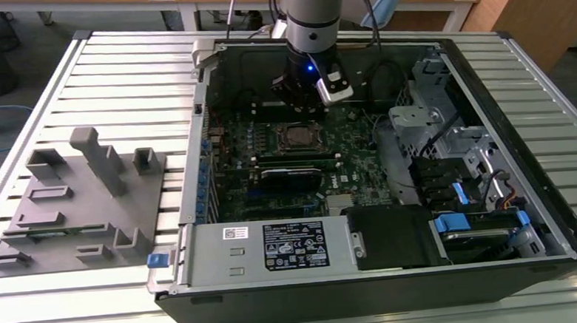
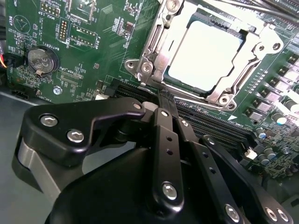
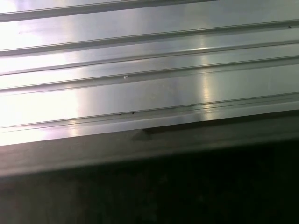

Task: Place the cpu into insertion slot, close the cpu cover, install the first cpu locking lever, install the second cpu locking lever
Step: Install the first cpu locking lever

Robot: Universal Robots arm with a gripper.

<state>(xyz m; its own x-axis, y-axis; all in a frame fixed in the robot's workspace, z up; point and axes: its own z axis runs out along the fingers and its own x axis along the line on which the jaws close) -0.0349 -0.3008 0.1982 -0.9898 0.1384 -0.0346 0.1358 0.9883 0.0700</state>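
In the second wrist view the cpu [image 2: 205,55] lies flat in the insertion slot [image 2: 150,52], its pale silvery top showing through the cutout of the cpu cover [image 2: 254,56]. The cover lies down over it. My gripper [image 2: 162,97] is shut, its black fingers [image 2: 164,135] pressed together with nothing between them. Their tips rest at the socket's edge, beside a thin metal locking lever [image 2: 148,84] that runs along that side. In the exterior view the gripper [image 1: 303,110] hangs inside the open computer case, just behind the insertion slot [image 1: 295,137].
The case [image 1: 525,149] lies open on a ribbed aluminium table [image 1: 116,74]. A grey fixture plate [image 1: 78,209] stands on the exterior view's left. Inside are a power supply [image 1: 268,248], drive cages [image 1: 466,159], black memory slots [image 2: 219,126] and a coin battery [image 2: 42,60].
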